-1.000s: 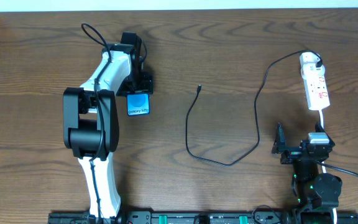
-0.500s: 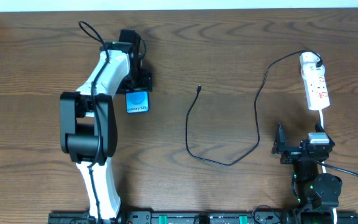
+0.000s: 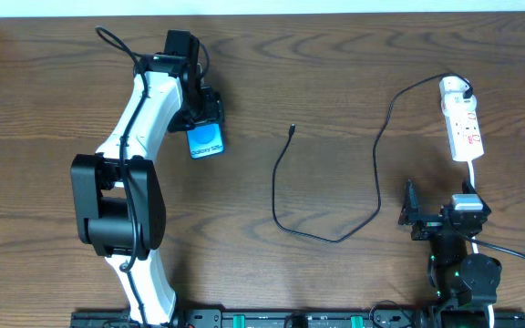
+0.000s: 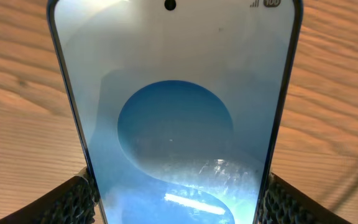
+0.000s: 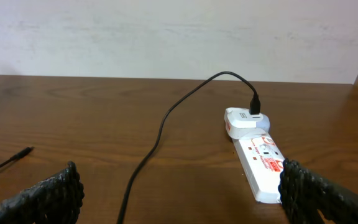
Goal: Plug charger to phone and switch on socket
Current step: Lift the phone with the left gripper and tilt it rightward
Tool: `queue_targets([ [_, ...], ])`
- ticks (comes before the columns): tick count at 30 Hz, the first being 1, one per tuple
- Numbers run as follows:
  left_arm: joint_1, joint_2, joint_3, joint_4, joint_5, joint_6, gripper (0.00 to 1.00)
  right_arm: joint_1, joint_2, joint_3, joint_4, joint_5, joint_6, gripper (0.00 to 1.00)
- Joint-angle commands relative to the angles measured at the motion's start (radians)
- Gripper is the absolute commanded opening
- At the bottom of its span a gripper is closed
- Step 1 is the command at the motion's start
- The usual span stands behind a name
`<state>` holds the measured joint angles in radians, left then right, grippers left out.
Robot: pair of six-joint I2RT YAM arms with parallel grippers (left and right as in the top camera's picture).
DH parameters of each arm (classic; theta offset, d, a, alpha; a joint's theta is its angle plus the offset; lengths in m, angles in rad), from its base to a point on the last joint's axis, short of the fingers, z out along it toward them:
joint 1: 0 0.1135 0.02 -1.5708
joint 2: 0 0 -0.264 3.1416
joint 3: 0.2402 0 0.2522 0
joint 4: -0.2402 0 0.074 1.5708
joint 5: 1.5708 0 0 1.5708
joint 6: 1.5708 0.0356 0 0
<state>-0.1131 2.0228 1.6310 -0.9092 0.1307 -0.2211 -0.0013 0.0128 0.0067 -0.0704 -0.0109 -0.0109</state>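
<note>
Blue-teal phone (image 3: 206, 140), dark edges, dark Galaxy text, clamped in my left gripper (image 3: 200, 117), left side of table (image 3: 335, 55). Right gripper (image 5: 182, 199) gapes wide, empty, near white socket (image 3: 461, 123).

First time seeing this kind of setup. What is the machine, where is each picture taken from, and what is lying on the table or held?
These are two robot arms at a wooden table, each ending in a two-finger gripper. The overhead picture comes from a fixed camera looking straight down. The other two come from wrist cameras, so each shows its own fingers at the lower corners. The left gripper is shut on the phone, whose blue screen fills the left wrist view. The right gripper is open and holds nothing. On the table lie the charger, a long black cable with its free tip near the middle, and the socket, a white power strip where the cable's other end is plugged in.
</note>
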Motion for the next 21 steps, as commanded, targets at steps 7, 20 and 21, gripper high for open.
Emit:
queue_targets([
  [7, -0.003, -0.050, 0.003, -0.018, 0.301, -0.163, 0.74, 0.016, -0.002, -0.001, -0.005, -0.006, 0.006, 0.99],
  [20, -0.003, -0.050, 0.003, -0.020, 0.382, -0.162, 0.68, 0.016, -0.002, -0.001, -0.005, -0.006, 0.006, 0.99],
  [21, -0.003, -0.050, 0.003, -0.020, 0.382, -0.163, 0.66, 0.016, -0.002, -0.001, -0.005, -0.006, 0.006, 0.99],
])
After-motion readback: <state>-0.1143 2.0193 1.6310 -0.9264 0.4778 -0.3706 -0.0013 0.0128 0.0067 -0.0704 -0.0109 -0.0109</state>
